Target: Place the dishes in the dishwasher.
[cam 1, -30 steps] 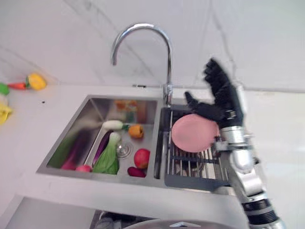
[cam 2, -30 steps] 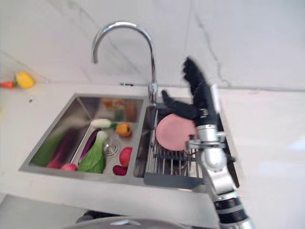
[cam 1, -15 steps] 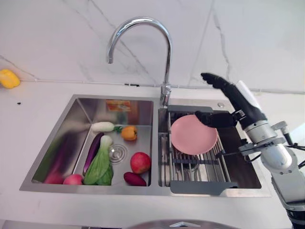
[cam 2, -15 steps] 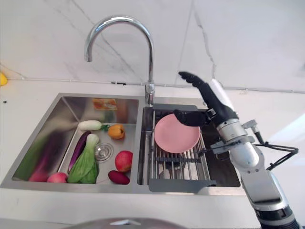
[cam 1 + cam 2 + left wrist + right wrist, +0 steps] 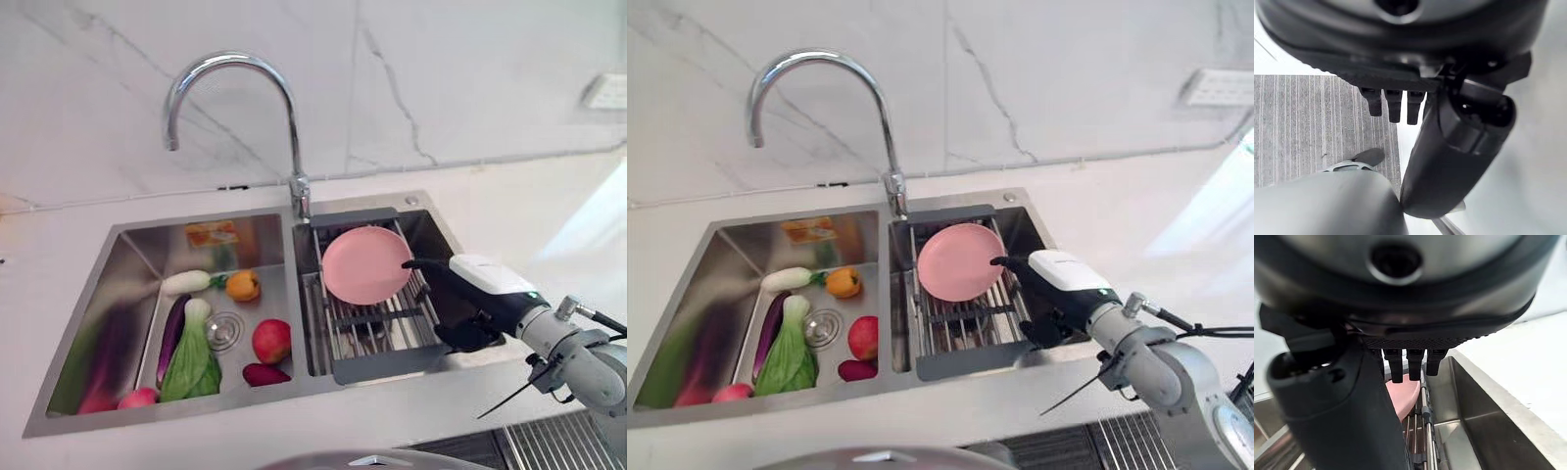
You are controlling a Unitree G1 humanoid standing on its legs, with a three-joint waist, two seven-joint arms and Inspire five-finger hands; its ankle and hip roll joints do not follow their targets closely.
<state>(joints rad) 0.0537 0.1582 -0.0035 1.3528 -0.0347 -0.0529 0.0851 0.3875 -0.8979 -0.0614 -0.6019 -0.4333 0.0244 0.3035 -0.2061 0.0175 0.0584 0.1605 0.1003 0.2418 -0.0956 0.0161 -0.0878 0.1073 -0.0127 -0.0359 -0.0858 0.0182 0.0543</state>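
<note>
Pink plate (image 5: 364, 264) propped tilted on metal drying rack (image 5: 377, 328) in right basin of steel sink (image 5: 118, 294). Right hand (image 5: 468, 299) just beside plate at its right edge, over rack, fingers extended and relaxed, holding nothing (whether fingertips touch plate cannot be told). Left basin: red apple (image 5: 271, 341), orange pepper (image 5: 243, 285), eggplant (image 5: 172, 328), leafy green vegetable (image 5: 191, 359). Curved faucet (image 5: 235, 108) behind divider. White tabletop (image 5: 529, 215) surrounds sink. Left hand (image 5: 1459, 147) seen in own wrist view, fingers straight, above grey floor.

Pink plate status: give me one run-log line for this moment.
pink plate: leaning in sink rack, not held | right hand: open, beside plate | left hand: idle
</note>
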